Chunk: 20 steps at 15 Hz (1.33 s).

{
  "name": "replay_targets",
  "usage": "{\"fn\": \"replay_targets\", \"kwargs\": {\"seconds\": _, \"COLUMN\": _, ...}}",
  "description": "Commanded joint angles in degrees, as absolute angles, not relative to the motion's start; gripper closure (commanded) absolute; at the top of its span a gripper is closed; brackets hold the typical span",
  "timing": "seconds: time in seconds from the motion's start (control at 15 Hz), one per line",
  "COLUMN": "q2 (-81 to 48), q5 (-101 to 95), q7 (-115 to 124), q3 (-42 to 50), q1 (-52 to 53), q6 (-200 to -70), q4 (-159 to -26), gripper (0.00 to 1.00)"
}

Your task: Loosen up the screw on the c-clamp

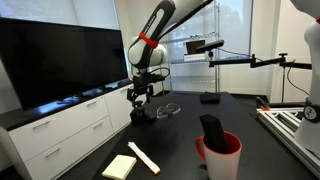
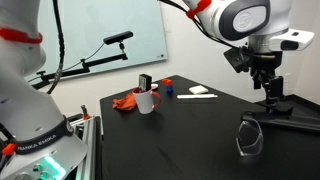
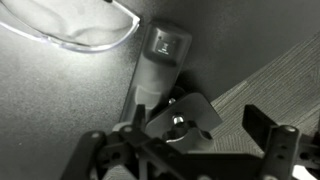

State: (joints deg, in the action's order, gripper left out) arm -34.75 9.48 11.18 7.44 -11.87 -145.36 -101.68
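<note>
**Gripper** (image 1: 139, 100): black, two-fingered. The fingers (image 3: 262, 122) are spread as wide as they go and grip nothing.

**C-clamp** (image 3: 182, 118): a small, dark metal lump directly under and between the fingers, partly overlapped by the left one in the wrist view. It has a dull sheen. A grey bar with a squared cap runs out beyond the fingertips. In both exterior views it sits on the table just below the gripper (image 2: 270, 90).

**Safety glasses** (image 3: 80, 28): thin, clear and curved, lying just past the clamp's far end (whether they touch it cannot be told).

**Table** (image 1: 190, 125): flat, matte black top. In the wrist view its edge runs close beside one finger, with grey ribbed carpet (image 3: 275, 80) below.

**White mug** (image 1: 222, 155): round and smooth-walled, well apart from the fingers, with a black object (image 1: 211, 128) standing in it.

**Yellow pad** (image 1: 118, 167) and **pale stick** (image 1: 143, 157): both flat on the table, well apart from the fingers.

**Room**: glossy dark screen (image 1: 55, 60) above a white drawer cabinet (image 1: 60, 135).
</note>
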Motion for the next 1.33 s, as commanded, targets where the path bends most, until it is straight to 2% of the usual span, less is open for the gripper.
{"fn": "replay_targets", "kwargs": {"seconds": 0.0, "q2": -34.1, "q5": 10.1, "q7": 5.3, "q3": 6.0, "q1": -13.7, "q6": -144.7, "q4": -100.7, "gripper": 0.0}}
{"fn": "replay_targets", "kwargs": {"seconds": 1.27, "q2": -41.1, "q5": 9.8, "q7": -10.3, "q3": 1.8, "q1": -18.7, "q6": -143.3, "q4": -90.7, "gripper": 0.0}}
